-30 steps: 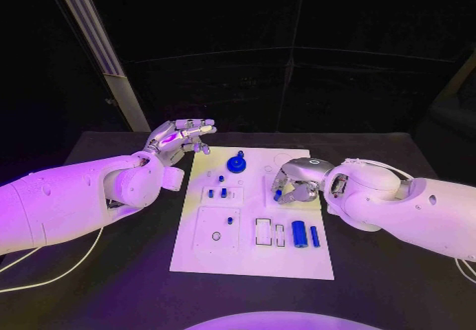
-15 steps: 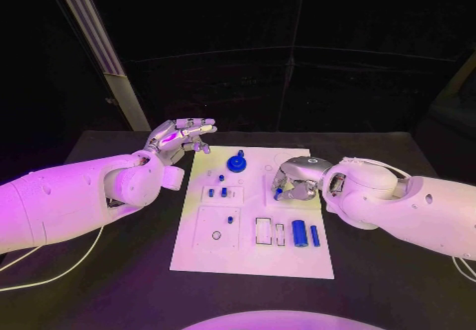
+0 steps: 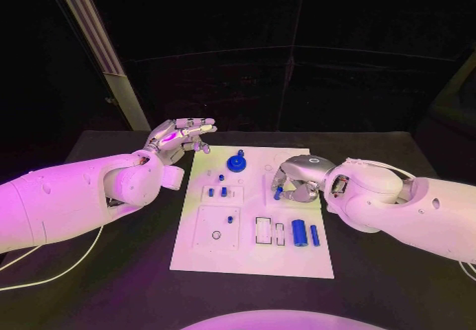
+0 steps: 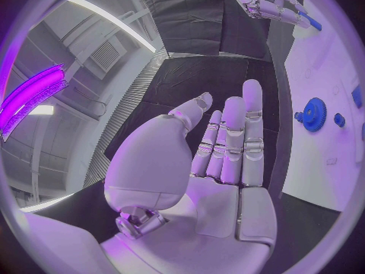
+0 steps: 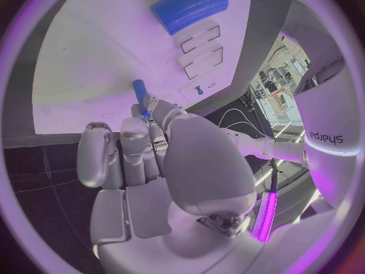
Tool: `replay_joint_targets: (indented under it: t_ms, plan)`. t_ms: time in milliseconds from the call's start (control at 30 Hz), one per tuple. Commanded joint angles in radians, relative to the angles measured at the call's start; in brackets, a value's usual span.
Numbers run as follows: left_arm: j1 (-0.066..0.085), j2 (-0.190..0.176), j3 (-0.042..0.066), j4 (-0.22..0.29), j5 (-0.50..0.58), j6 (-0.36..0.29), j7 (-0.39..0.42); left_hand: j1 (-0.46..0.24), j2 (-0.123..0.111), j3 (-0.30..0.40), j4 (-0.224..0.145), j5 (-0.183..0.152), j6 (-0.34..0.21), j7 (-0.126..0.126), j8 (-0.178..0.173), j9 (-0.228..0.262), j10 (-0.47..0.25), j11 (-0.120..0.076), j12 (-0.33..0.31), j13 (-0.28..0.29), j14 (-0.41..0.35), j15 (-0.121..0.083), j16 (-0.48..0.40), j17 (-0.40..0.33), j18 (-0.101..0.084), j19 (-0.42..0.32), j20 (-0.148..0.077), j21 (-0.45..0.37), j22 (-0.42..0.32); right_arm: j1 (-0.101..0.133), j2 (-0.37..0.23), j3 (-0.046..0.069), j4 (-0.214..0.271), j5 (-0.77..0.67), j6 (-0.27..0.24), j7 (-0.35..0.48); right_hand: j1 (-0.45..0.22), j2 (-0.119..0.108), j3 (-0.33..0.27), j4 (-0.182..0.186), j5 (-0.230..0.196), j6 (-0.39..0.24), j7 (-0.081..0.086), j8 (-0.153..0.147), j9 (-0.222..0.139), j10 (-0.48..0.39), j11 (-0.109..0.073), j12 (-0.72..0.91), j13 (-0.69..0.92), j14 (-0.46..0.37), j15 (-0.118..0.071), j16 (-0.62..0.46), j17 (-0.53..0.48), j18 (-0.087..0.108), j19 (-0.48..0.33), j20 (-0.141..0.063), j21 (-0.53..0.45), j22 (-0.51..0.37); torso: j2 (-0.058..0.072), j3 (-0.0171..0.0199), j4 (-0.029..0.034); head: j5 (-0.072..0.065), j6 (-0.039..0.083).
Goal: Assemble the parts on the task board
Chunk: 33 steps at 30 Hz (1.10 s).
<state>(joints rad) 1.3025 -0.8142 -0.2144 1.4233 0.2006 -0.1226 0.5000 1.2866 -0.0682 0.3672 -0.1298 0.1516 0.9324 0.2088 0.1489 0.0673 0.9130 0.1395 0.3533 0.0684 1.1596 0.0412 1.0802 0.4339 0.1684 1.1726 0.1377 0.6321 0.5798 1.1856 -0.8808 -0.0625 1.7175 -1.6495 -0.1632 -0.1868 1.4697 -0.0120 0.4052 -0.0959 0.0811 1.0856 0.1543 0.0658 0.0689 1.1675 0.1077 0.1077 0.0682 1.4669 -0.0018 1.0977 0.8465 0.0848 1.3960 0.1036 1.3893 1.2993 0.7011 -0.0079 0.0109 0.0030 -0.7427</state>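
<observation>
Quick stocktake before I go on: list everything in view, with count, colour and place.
Task board: one, white, middle of the black table.
Gear: one, blue, far end of the board.
Large cylinder: one, blue, near right part of the board.
Thin rod: one, blue, just right of the large cylinder.
Small pegs: several, blue, board's middle left.
Small pin: one, blue, pinched by the right hand.
Left hand: silver, empty, raised beyond the board's far left corner.
Right hand: silver, over the board's right side.

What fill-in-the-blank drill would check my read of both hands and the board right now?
1. The right hand pinches a small blue ____ in its fingers.
2. The left hand holds ____.
3. The blue gear sits on the task board's ____ edge.

Missing: peg; nothing; far
</observation>
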Motion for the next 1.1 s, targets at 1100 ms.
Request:
replay_joint_targets:
  t_ms: [1100]
  plan:
    - [0.0, 0.026, -0.001, -0.003, -0.005, 0.021, -0.003, 0.005, 0.01, -0.008, 0.0, 0.003, -0.007, 0.001, 0.007, 0.0, -0.008, -0.001, 0.008, 0.001, -0.004, 0.002, 0.006, -0.002, 0.015, 0.005, 0.0, -0.006, -0.002, -0.059, 0.184, 0.03, 0.061, 0.058, -0.086, 0.121, -0.061, -0.04, 0.055, 0.015, 0.003, 0.004, 0.006, -0.001, -0.001, 0.032, -0.021, -0.018, -0.003, -0.004, 0.001, 0.016, 0.003, -0.017, 0.001, 0.003, 0.01, 0.006, 0.002, -0.0024, 0.0014, 0.029, -0.004]
